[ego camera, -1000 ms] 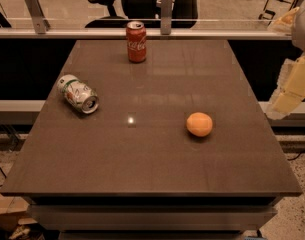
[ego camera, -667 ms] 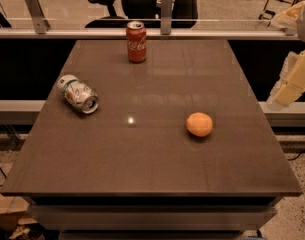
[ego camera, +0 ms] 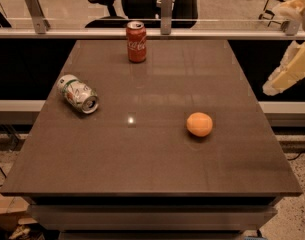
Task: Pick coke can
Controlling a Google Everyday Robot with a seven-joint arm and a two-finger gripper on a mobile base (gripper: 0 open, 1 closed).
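The coke can point(ego camera: 136, 41) is red with white script and a silver top. It stands upright near the far edge of the brown table point(ego camera: 142, 154), left of the middle. My gripper point(ego camera: 291, 69) shows as a cream-coloured shape at the right edge of the view. It hangs in the air beyond the table's right side, far from the can and touching nothing.
A white-and-green silver can point(ego camera: 77, 93) lies on its side at the table's left. An orange point(ego camera: 199, 124) sits right of centre. A glass rail with metal posts point(ego camera: 165, 11) runs behind the table, with office chairs beyond it.
My gripper at the right edge has risen a little. The cans and the orange have not moved.
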